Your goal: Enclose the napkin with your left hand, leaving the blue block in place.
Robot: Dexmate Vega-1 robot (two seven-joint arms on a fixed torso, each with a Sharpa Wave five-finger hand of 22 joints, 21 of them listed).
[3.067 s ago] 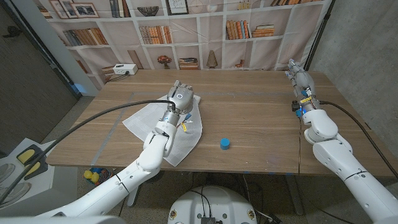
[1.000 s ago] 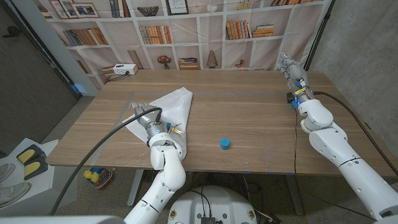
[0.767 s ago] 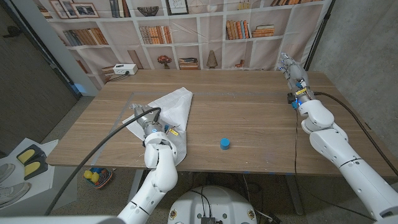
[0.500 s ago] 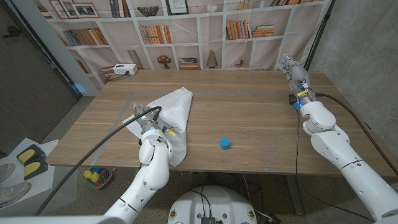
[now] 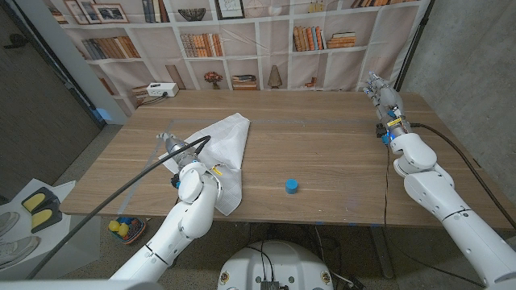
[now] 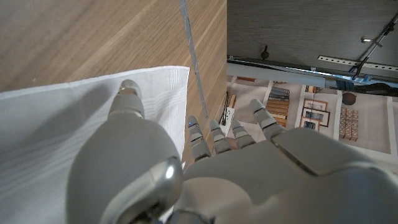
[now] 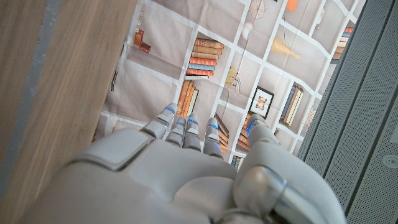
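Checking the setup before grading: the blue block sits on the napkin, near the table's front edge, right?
Not quite. In the head view the blue block sits on bare wood of the table, apart from the napkin, near the front edge.

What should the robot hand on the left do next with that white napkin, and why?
Probably close its fingers on the cloth. The left robot hand is at the napkin's left corner, thumb resting on the fabric, other fingers spread past the edge, gripping nothing yet. The blue block sits well clear, so it should stay put.
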